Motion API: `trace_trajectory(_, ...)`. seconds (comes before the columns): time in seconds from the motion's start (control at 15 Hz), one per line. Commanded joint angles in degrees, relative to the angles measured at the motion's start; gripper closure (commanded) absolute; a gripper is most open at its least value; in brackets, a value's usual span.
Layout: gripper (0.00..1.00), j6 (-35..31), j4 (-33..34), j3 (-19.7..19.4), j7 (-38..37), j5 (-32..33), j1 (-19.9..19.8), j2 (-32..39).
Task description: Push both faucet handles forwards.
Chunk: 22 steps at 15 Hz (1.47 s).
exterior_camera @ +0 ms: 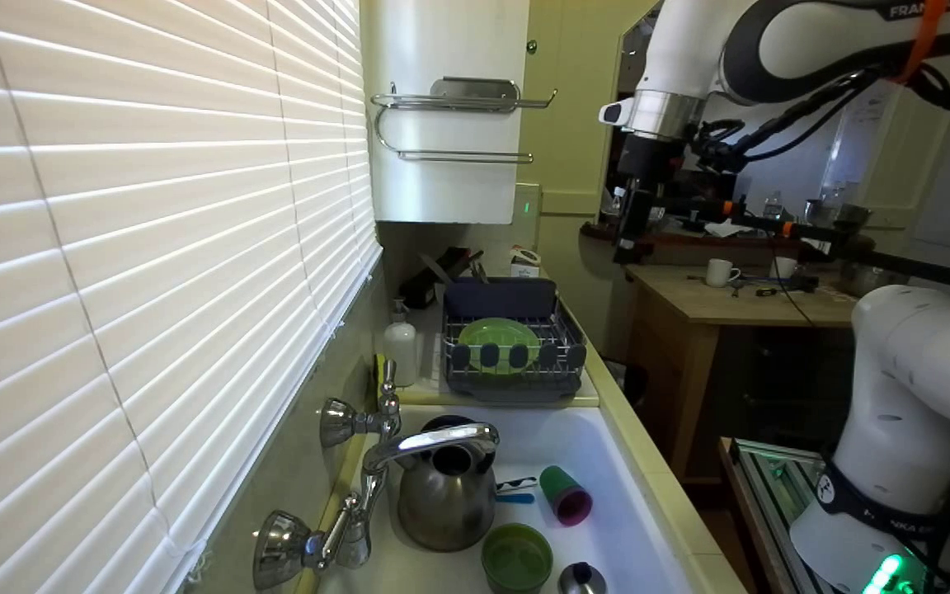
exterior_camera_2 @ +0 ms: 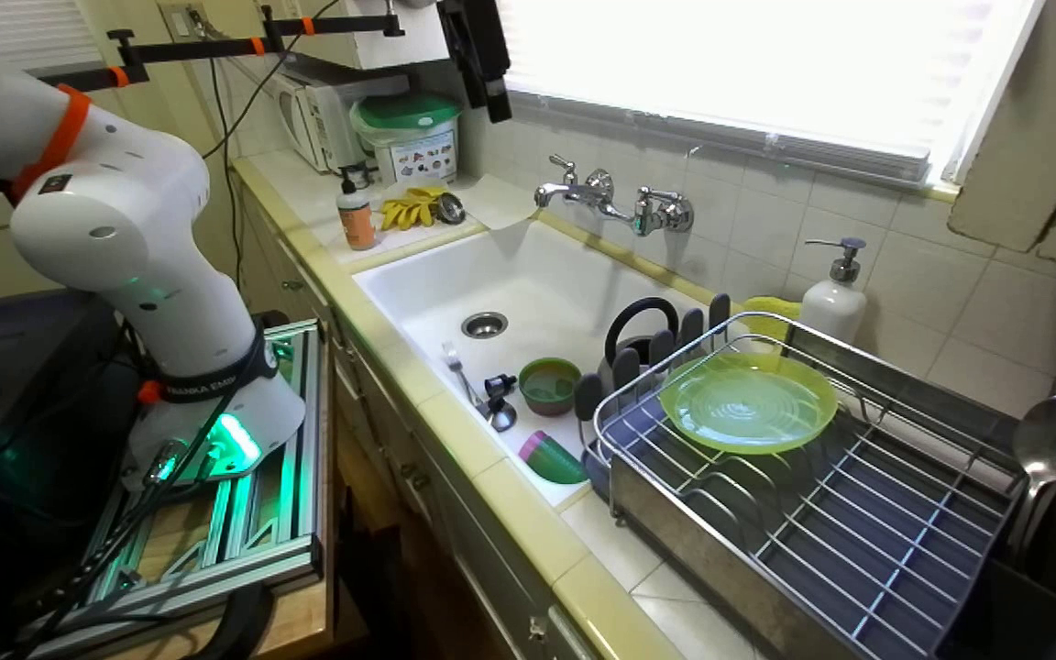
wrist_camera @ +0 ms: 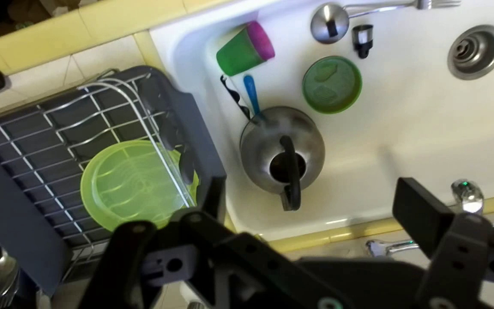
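- The end effector hangs well above the level of the sink and is released: in the wrist view its two fingers stand wide apart.
- The task's things, the rack-end faucet handle and the drain-end faucet handle, sit on the tiled wall along the sink, below the white blinds.
- A curved chrome spout starts between them and reaches over the sink.
- In both exterior views the end effector is well apart from either handle.
- A finger covers much of the drain-end faucet handle in the wrist view, so I cannot fairly tell from there how its lever lies.
- The robot arm stands beside the sink, across from the wall.
- In the sink, towards its rack end, stands a steel kettle with a black handle.
- On the sink's arm side, a green-rimmed bowl stands upright, and a green cup with a pink mouth lies on its side near the rack-end corner.
- The drain is set in the sink's floor, well apart from the rack end.
- Just past the sink's rack end, a dish rack stands on the worktop, a green plate resting in it.
- A white soap bottle stands near the sink's rack-end corner, on the wall side.
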<state>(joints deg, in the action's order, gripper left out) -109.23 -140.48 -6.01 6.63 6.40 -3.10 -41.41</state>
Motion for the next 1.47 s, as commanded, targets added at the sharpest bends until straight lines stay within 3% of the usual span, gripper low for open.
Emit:
trace_trajectory(0.0,0.0,-5.5,4.56,-1.24,3.58,2.13,-0.02,7.54)
trace_trajectory(0.33,0.0,-13.5,8.78,-0.64,8.19,2.68,1.2,16.33)
trace_trajectory(0.8,0.0,-24.18,14.44,-0.22,14.02,-2.09,4.2,28.92)
trace_trajectory(0.93,0.0,-24.0,16.27,-0.11,15.05,-5.97,5.1,31.7)
trace_trajectory(1.0,0.0,-23.94,13.52,0.68,13.18,-2.73,3.69,28.34)
trace_trajectory(1.4,0.0,-23.95,16.1,0.96,13.86,-4.79,4.16,31.61)
